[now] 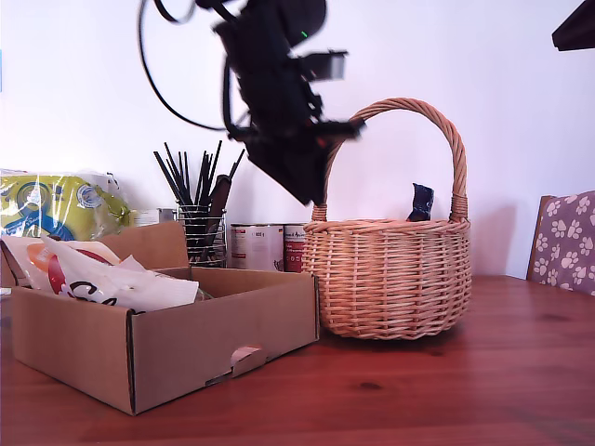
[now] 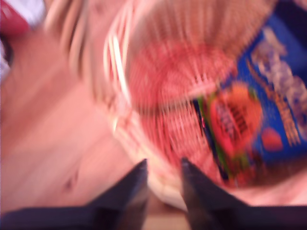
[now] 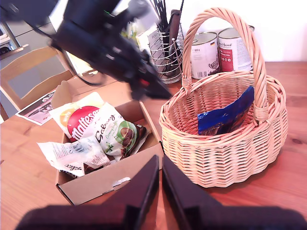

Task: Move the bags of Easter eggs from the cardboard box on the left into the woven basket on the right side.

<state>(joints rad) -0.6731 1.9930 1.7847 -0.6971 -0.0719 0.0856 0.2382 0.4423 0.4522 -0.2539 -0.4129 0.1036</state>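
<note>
Second wrist view: glossy cream sweet pouches [image 3: 103, 136] in the brown cardboard box [image 3: 96, 184] beside the round wicker basket [image 3: 225, 158] look light and slippery; pinch a corner. My second gripper [image 3: 159, 163] sits pressed together.

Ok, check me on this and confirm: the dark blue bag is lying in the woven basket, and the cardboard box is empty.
Not quite. The dark blue bag does lie in the woven basket, but the cardboard box is not empty. The second wrist view shows several cream bags in it, one with a red oval logo.
</note>
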